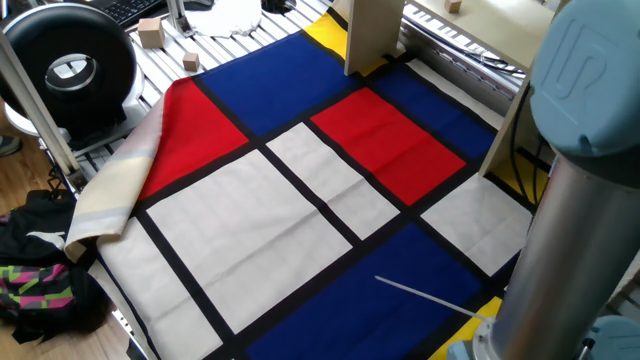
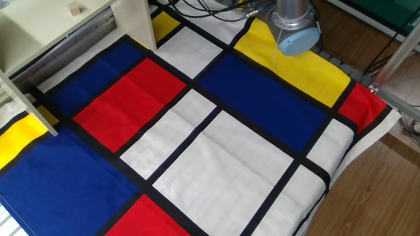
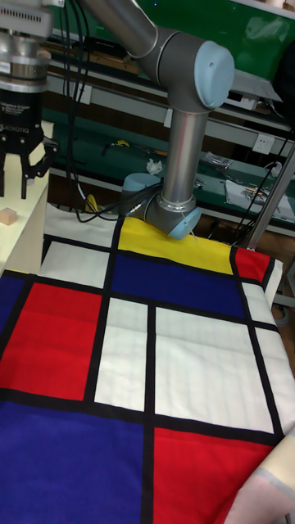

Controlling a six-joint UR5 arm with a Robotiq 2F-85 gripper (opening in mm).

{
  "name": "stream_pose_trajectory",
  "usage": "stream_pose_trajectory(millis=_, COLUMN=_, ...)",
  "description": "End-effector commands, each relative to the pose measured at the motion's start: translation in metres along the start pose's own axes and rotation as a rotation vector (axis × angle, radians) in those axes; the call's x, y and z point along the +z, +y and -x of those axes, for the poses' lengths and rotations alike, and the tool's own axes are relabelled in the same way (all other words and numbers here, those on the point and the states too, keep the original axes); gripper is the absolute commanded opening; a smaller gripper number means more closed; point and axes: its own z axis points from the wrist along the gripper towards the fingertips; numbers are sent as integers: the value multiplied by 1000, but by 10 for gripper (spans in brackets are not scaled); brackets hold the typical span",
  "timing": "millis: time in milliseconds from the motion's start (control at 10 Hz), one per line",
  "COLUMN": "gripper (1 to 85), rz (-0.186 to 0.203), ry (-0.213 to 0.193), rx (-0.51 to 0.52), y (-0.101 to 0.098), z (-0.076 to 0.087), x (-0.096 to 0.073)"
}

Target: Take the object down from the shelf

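The object, a tiny tan wooden cube (image 3: pixel 8 217), sits on the flat top of the pale beige shelf (image 3: pixel 26 233). It also shows as a small cube (image 2: pixel 77 8) on the shelf (image 2: pixel 39 29) at the top left, and as a cube (image 1: pixel 455 6) near the top edge above the shelf's upright panel (image 1: pixel 372 35). In the tall view my gripper (image 3: pixel 19 184) hangs just above the cube and slightly right of it. It is open, with nothing between its fingers (image 3: pixel 37 168). The two fixed views show only the arm, not the gripper.
A cloth of red, blue, white and yellow blocks (image 2: pixel 216 144) covers the table. The arm's column (image 1: pixel 585 170) fills the right. Its base (image 2: pixel 296 29) stands at the far edge among cables. Larger wooden blocks (image 1: pixel 150 32) and a round black device (image 1: pixel 68 65) lie at the left.
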Motion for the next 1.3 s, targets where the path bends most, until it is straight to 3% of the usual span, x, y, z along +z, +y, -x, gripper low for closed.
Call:
stream_pose_trajectory(millis=0, gripper=370, rz=7, ry=-9, rx=-34, y=-3, z=3, x=8)
stream_pose_trajectory(millis=200, gripper=393, rz=21, ry=-9, rx=-25, y=-4, z=1, x=15)
stream_pose_trajectory(millis=1200, gripper=430, rz=13, ry=-22, rx=-32, y=-9, z=-7, x=38)
